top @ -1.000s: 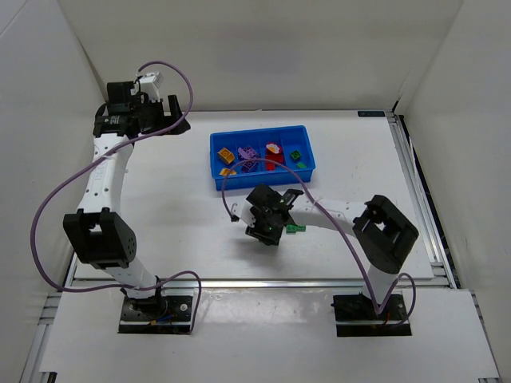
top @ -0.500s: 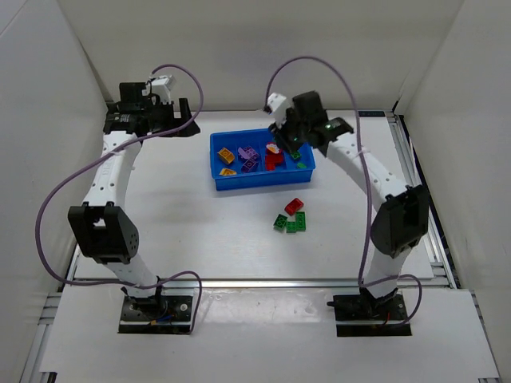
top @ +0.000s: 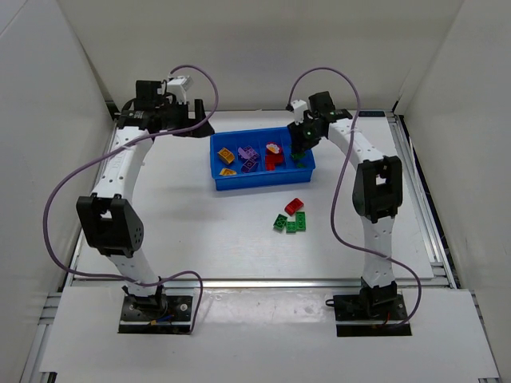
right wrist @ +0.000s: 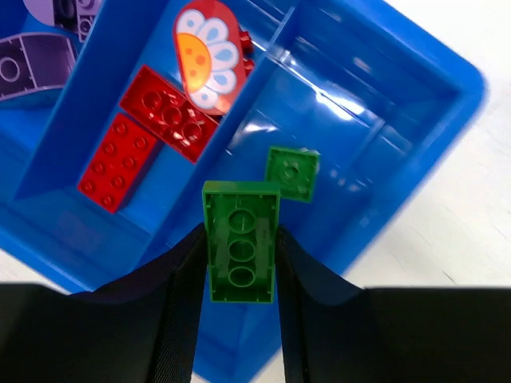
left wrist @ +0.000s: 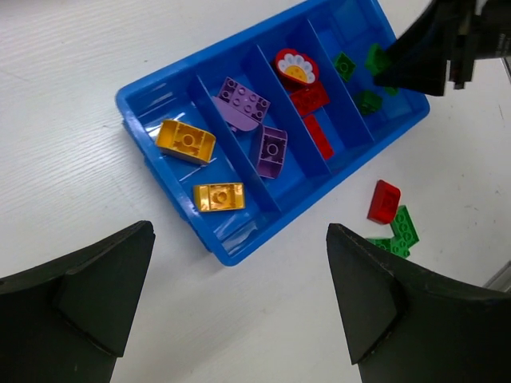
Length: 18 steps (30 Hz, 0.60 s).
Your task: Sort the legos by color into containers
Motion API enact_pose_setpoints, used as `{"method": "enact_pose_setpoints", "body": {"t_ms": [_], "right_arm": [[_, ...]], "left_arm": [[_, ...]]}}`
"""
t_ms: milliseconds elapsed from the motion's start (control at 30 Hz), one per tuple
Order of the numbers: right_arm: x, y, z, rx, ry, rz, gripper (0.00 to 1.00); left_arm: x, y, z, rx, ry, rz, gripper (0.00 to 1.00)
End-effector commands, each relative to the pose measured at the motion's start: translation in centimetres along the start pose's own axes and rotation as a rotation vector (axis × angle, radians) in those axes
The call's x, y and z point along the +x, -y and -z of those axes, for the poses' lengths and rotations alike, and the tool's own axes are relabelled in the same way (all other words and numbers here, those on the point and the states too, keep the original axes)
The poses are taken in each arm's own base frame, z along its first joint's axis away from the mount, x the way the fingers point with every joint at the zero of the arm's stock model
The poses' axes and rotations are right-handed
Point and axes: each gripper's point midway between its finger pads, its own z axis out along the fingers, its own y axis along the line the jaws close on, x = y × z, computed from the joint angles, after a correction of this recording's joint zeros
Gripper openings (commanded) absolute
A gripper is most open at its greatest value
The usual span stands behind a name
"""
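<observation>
Right gripper (right wrist: 239, 239) clamped green brick (right wrist: 239, 254) over blue tray's (left wrist: 132, 104) 3 o'clock compartment (right wrist: 351, 96) | left gripper (left wrist: 239, 271) gaped wide | red brick (top: 294, 206), green bricks (top: 288, 224) on bench (top: 200, 231), tray's 5 o'clock

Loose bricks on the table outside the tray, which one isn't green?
The red brick, lying closest to the blue tray; the green bricks clustered beside it sit farther out.

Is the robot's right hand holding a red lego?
No, the right gripper is pinching a green brick above the blue tray.
</observation>
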Motion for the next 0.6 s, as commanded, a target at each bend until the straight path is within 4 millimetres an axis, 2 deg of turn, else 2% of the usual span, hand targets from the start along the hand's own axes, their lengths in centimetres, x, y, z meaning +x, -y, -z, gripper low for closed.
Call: {"method": "enact_pose_setpoints", "body": {"t_ms": [0,100,167,233,267,300,333,367,400,433,467,500,567], "right_arm": [[-2.7,-1.0,0.8,-0.049,0.070,0.004,0.18],[-2.2,-0.9,0.3,-0.054,0.057,0.004,0.39],[-2.5,-1.2,0.7,-0.054,0.065,0.005,0.63],[-3.0,-1.5,1.6,-0.050,0.082,0.011,0.71],[-3.2,-1.6,2.0,-0.047,0.089,0.012,0.74],[-3.5,-1.7,2.5,-0.042,0.096,0.009,0.76],[-4.1,-2.0,3.9,-0.038,0.112,0.007,0.77],[-3.8,-2.0,3.7,-0.037,0.105,0.004,0.77],[-4.5,-2.2,5.6,-0.025,0.132,0.001,0.78],[-4.8,-1.8,6.9,-0.007,0.151,-0.014,0.78],[-4.8,-1.5,8.0,0.010,0.160,-0.031,0.79],[-4.8,-1.5,10.2,0.032,0.183,-0.056,0.79],[-3.7,0.1,13.1,0.077,0.195,-0.109,0.80]], "left_arm": [[0.0,2.5,-0.4,0.068,-0.003,-0.046,0.99],[0.7,3.7,-0.8,0.094,-0.020,-0.087,0.99],[1.4,5.2,-0.9,0.124,-0.034,-0.118,0.99],[3.0,7.0,-1.2,0.171,-0.066,-0.137,0.99],[3.7,7.8,-1.1,0.197,-0.079,-0.143,0.99],[4.6,9.6,-1.1,0.235,-0.096,-0.161,0.99],[6.4,10.6,-0.8,0.265,-0.126,-0.159,1.00],[7.5,11.5,-0.6,0.281,-0.144,-0.164,1.00],[8.3,12.4,-0.5,0.299,-0.154,-0.173,0.99],[9.9,14.4,-0.5,0.338,-0.185,-0.186,0.99],[11.5,15.3,0.0,0.354,-0.215,-0.166,0.99],[12.4,16.1,0.0,0.369,-0.228,-0.161,0.97],[13.9,18.6,0.2,0.416,-0.250,-0.123,0.94]]}}
